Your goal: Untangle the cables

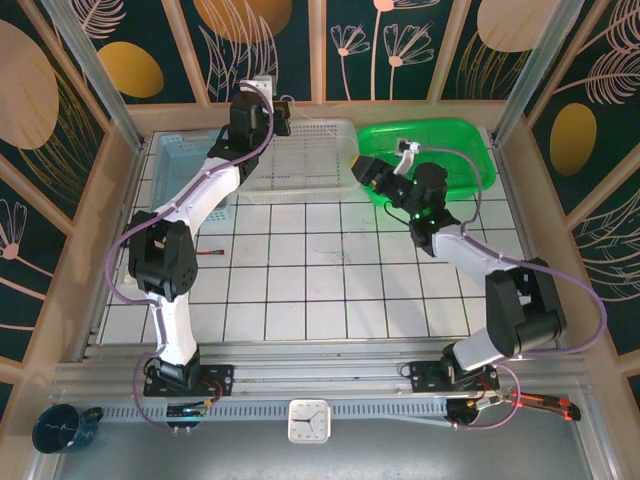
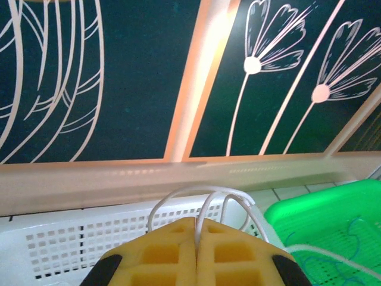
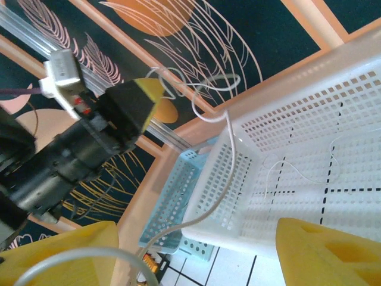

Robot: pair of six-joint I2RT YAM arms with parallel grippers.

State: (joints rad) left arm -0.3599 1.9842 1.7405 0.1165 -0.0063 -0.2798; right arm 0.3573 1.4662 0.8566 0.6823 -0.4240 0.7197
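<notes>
**Cables: one whitish cable [image 3: 228, 156] strung past the corner of the white basket [image 1: 320, 150].**

Pinches the whitish cable in the left hand [image 2: 196, 225], fingers pressed flat together, raised above the white basket's far side, with loops of it standing up past the fingertips. Trails the same cable down outside the white basket's corner and drapes it over one finger of the right hand [image 3: 196, 232]. This hand is spread wide and grips nothing, just right of the white basket, over the near-left end of the green basket [image 1: 470, 140]. Carries further thin whitish strands [image 3: 271, 173] on the white basket's floor, and thin blue strands [image 2: 357, 229] in the green basket to its right. Sets a blue basket [image 1: 180, 150] to the white basket's left, all on the tiled tabletop [image 1: 300, 280].
</notes>
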